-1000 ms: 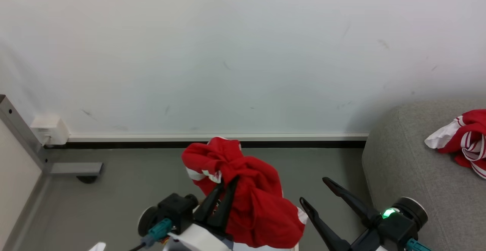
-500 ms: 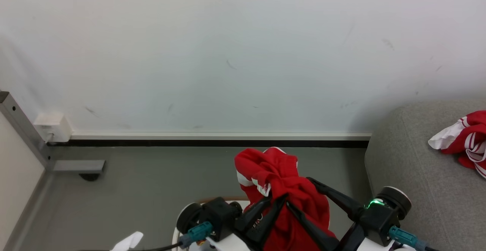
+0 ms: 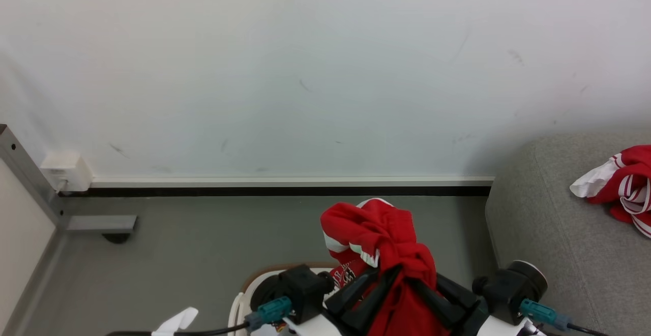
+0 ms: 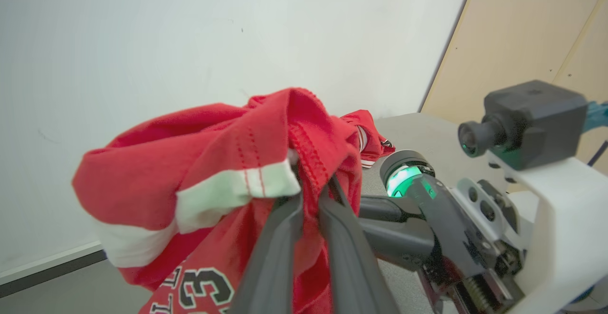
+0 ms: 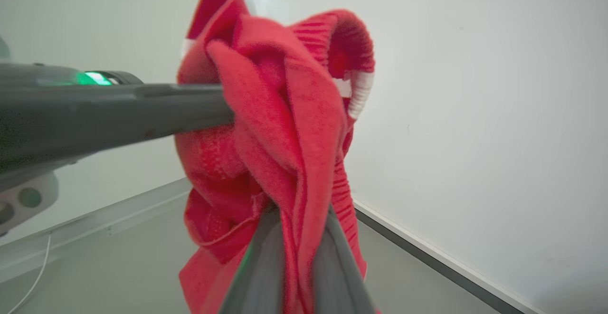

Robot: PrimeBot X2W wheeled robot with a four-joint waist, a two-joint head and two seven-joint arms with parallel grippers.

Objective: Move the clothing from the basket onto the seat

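Since a second ago the right gripper point(image 3: 422, 286), then spread wide and well apart from the cloth, has come across and closed on the held jersey point(image 3: 386, 239), which the left gripper point(image 3: 384, 275) has carried from left of centre to the middle of the head view. Both grippers now pinch the same bunched red garment. In the left wrist view the left gripper's long fingers point(image 4: 285, 238) are nearly together with a fold of red and white trim between them. In the right wrist view the right gripper's fingers point(image 5: 266, 257) are likewise clamped on a hanging fold.

The held jersey hangs in the air over the floor point(image 3: 178, 254), just above the brown rim of the basket point(image 3: 269, 271) and short of the seat point(image 3: 539, 234). A second jersey point(image 3: 623, 183) already lies on the seat's top, well in from its rounded corner.

The step in hand looks like the carry from basket to seat (lift done, placing not yet). Next, I judge, the left gripper needs to let go first, and the right arm needs to swing toward the seat's near edge, clear its rounded corner, and let go only once the cloth is over the cushion. Loose folds could catch on the basket rim.
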